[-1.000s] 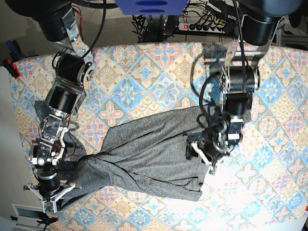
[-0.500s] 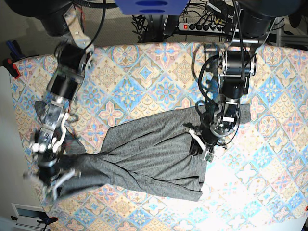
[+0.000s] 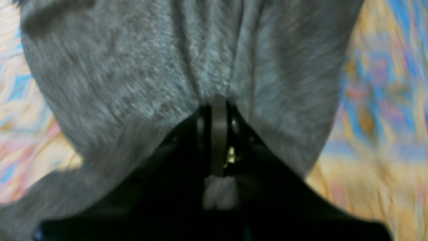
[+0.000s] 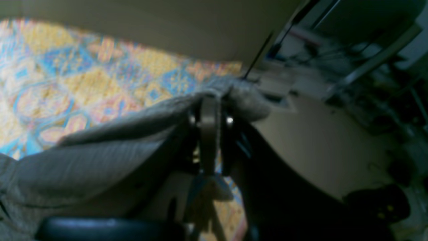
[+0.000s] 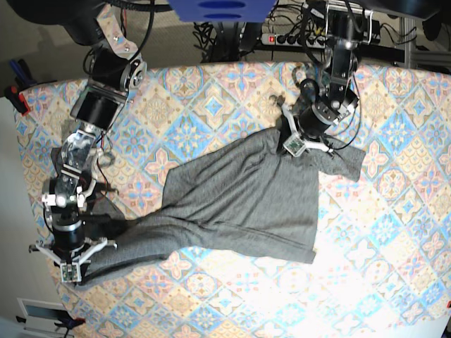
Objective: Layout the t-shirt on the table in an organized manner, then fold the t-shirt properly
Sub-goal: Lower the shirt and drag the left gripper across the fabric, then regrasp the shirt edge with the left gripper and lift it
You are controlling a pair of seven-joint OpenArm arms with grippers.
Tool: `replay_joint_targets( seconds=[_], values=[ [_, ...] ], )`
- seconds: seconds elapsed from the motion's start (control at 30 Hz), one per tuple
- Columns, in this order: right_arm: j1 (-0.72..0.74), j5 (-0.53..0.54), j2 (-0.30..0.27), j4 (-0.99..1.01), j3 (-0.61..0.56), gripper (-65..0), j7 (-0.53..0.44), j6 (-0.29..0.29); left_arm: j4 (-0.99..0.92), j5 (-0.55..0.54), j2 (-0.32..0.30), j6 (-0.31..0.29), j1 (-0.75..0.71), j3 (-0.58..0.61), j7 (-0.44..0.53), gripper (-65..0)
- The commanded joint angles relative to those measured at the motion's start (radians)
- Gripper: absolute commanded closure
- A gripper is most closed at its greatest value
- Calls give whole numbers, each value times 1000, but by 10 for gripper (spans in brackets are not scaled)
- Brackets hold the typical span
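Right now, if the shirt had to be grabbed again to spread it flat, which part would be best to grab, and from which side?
Probably the free hem corner of the t-shirt, approached from the near table edge. That corner lies flat and unpinched, while the left end effector and right end effector are shut on the other ends, so pulling there would open the bunched fabric.

From above, the light is bright and even, and a washed-out glare whitens the table [image 5: 366,296] cloth along its near edge and right corner. Shadows under the arms are soft and short. That overhead view is sharp, bending slightly at its corners. Both wrist views are smeared with blur: the t-shirt [image 3: 133,67] weave streaks sideways, the tile pattern melts into colour. The right wrist view is dimmer, murky towards its right side.
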State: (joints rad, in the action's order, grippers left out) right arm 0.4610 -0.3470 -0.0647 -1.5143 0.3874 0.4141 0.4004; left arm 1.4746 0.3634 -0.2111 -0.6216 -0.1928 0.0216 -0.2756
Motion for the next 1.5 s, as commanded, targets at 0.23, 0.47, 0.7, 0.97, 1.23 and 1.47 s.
replay_joint_targets(
  seconds=[0.23, 0.47, 0.7, 0.97, 1.23, 1.47],
  values=[
    [-49, 6, -14, -70, -1, 0, -42, -18, 467, 36, -136, -77, -268, -96, -469, -27],
    [-84, 6, -11, -116, -3, 0, -42, -18, 558, -77, -89, -77, -109, -266, -597, -41],
    [-89, 6, -11, -131, -3, 0, -42, -18, 553, 89, 14, -77, 174, -249, -709, -197],
    [-195, 6, -11, -157, -3, 0, -42, -18, 412, 102, 68, -77, 362, -117, -709, -403],
    [-272, 6, -11, -200, -3, 0, -42, -18, 24, 82, 186, -77, 542, -291, -558, -478],
    [-305, 6, -11, -202, -60, 0, -42, -18, -139, -93, 218, -77, 619, -504, -534, -479]
  ],
)
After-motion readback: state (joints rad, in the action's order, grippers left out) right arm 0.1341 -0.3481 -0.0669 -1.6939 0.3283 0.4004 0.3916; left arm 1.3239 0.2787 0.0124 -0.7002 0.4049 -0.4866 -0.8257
